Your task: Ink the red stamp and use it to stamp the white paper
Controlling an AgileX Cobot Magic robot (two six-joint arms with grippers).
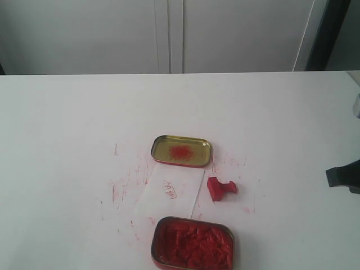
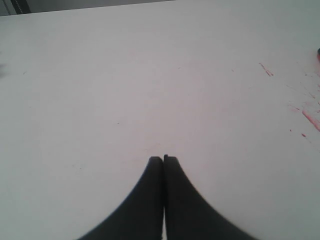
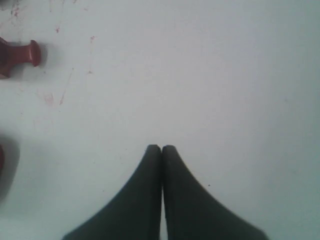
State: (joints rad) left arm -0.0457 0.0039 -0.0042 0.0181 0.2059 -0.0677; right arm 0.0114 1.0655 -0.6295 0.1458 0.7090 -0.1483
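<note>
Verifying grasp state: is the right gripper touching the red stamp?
Apart. Right wrist view: bare table separates the right gripper, fingers shut, from the red stamp.

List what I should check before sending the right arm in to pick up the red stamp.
1. Small red plastic stamp free to grasp: ok. It lies on its side on the white table with nothing over it.
2. Right pincer open for the grasp: not ok. Its tips are together and it is empty.
3. Left pincer away from the work: ok. It is shut over bare table.
4. Gold-rimmed tin of red paste uncovered: ok. The gold lid lies apart from it.
5. White paper slip flat and unobstructed: ok. It already bears a red mark.
6. Stamp face inked: cannot tell.
</note>
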